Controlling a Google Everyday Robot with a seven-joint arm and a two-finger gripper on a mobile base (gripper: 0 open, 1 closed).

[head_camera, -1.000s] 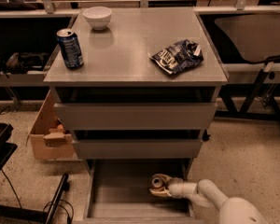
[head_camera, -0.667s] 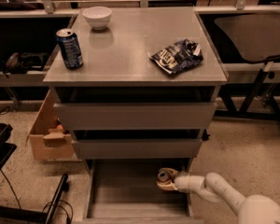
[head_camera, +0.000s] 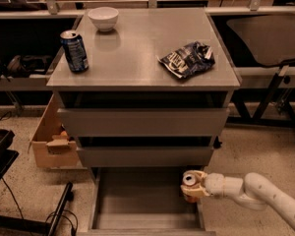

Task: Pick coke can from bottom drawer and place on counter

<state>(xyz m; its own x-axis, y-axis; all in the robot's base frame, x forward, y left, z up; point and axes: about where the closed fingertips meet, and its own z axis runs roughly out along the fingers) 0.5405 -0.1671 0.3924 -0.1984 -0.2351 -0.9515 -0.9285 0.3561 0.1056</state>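
The coke can [head_camera: 190, 181], red-orange with a silver top, is held upright in my gripper [head_camera: 194, 187] at the right side of the open bottom drawer [head_camera: 137, 200], lifted above its grey floor near the right wall. The white arm comes in from the lower right. The counter [head_camera: 137, 53] is the grey cabinet top above the three drawers.
On the counter stand a dark blue can [head_camera: 74, 50] at the left, a white bowl [head_camera: 103, 18] at the back and a crumpled dark chip bag [head_camera: 187, 59] at the right. A cardboard box [head_camera: 51, 141] sits on the floor left of the cabinet. The two upper drawers are shut.
The gripper has lifted the coke can up and a little to the right, from low in the drawer to near the drawer's right edge.
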